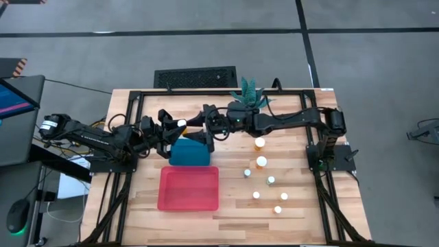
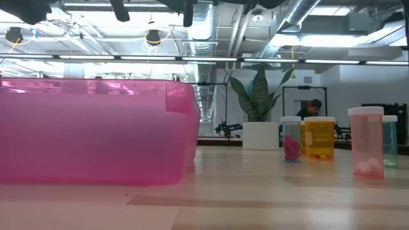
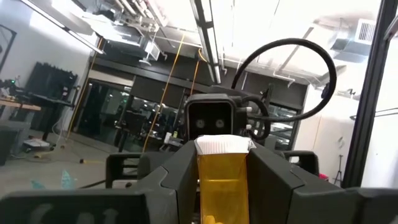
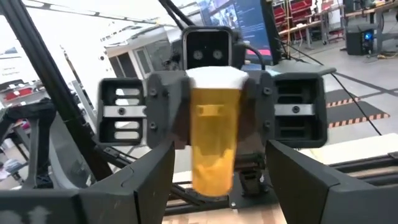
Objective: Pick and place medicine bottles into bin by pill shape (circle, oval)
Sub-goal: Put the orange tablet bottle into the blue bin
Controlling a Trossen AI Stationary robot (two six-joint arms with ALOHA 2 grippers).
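Your left tool (image 1: 180,127) pinches an amber bottle (image 3: 222,177) above the blue bin (image 1: 189,151); your right tool (image 1: 206,130), fingers spread, faces it. Other bottles (image 1: 260,162) stand on the counter (image 1: 233,219).

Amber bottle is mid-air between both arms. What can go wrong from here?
1. Only the left pincer clamps the amber bottle; the right pincer faces it, open. A mistimed handover would likely drop it.
2. This happens close to the blue bin, so a dropped bottle might land there unsorted.
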